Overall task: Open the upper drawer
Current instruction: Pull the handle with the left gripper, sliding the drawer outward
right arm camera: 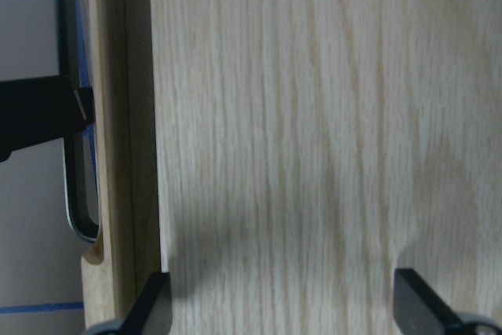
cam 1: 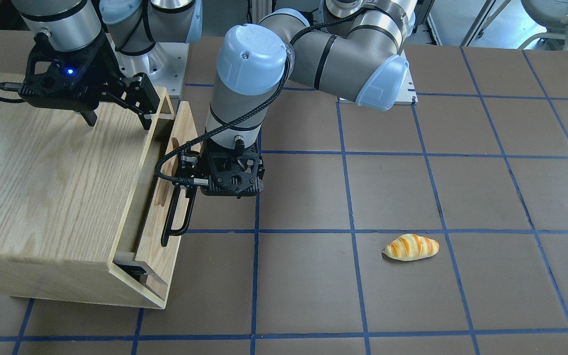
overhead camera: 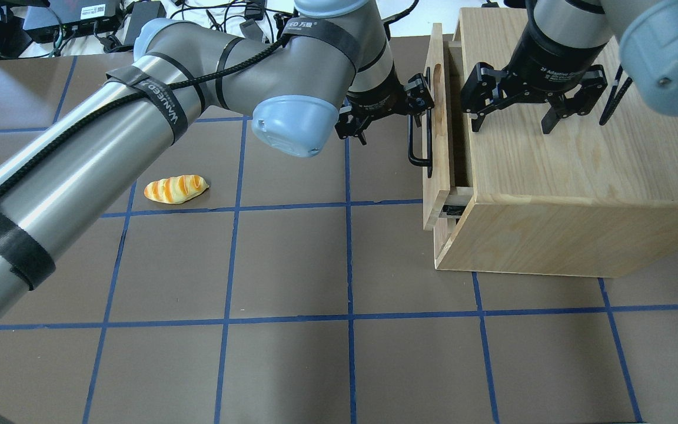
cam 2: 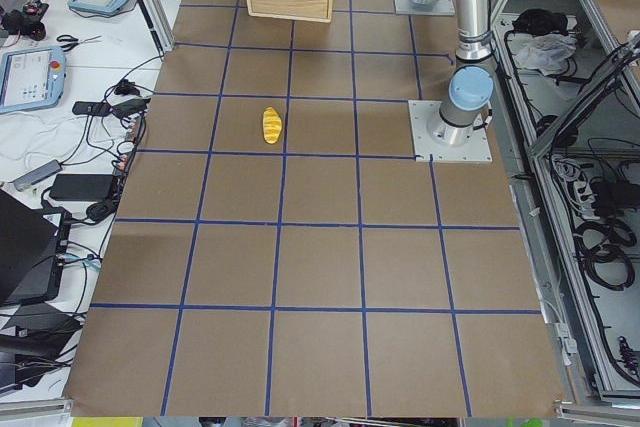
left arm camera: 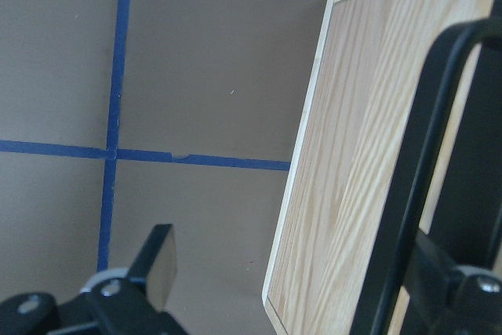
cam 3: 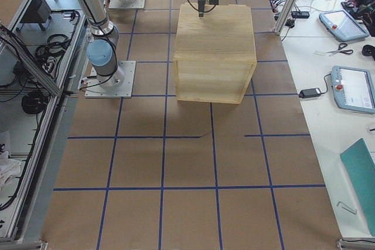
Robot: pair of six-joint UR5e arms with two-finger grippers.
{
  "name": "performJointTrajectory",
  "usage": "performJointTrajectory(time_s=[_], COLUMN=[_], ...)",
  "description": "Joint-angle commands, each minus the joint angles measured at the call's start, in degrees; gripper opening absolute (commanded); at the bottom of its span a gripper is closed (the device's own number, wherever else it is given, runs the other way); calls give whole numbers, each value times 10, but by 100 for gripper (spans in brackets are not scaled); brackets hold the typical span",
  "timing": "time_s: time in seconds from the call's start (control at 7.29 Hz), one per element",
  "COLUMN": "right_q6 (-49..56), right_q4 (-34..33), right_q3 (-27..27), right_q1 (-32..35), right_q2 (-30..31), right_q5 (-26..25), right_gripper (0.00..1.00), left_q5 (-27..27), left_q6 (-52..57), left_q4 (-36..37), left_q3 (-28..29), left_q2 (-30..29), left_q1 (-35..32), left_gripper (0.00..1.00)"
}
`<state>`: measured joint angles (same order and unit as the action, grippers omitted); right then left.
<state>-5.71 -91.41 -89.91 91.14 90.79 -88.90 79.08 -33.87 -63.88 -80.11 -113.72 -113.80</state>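
The upper drawer (overhead camera: 436, 176) stands a little way out of the oak cabinet (overhead camera: 580, 176), with a dark gap behind its front panel (cam 1: 185, 128). Its black bar handle (overhead camera: 413, 144) runs along the panel. My left gripper (overhead camera: 387, 113) is open at the handle's middle. One finger (overhead camera: 420, 97) sits between the bar and the panel, and the other finger (left arm camera: 157, 260) is out over the table. The handle (left arm camera: 408, 194) lies between them, close to the inner finger. My right gripper (overhead camera: 511, 125) is open and empty just above the cabinet top, near its drawer-side edge.
A second wooden front panel (overhead camera: 442, 235) without a visible handle sits below the upper drawer. A bread roll (overhead camera: 175, 189) lies on the brown table, well away from the cabinet. Blue tape lines mark a grid on the table (overhead camera: 292, 265).
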Motion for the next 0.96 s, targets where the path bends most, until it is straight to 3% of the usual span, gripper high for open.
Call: performJointTrajectory(time_s=[0.0,0.82], right_q6=[0,0], right_q4=[0,0], right_q3=[0,0], right_q1=[0,0], right_q2=[0,0], right_q5=[0,0], right_gripper=[100,100], left_q5=[1,19], left_q6=[13,47], left_q4=[0,-25], left_q3=[-1,2], left_q2=[2,10], left_q1=[10,43], left_gripper=[100,100])
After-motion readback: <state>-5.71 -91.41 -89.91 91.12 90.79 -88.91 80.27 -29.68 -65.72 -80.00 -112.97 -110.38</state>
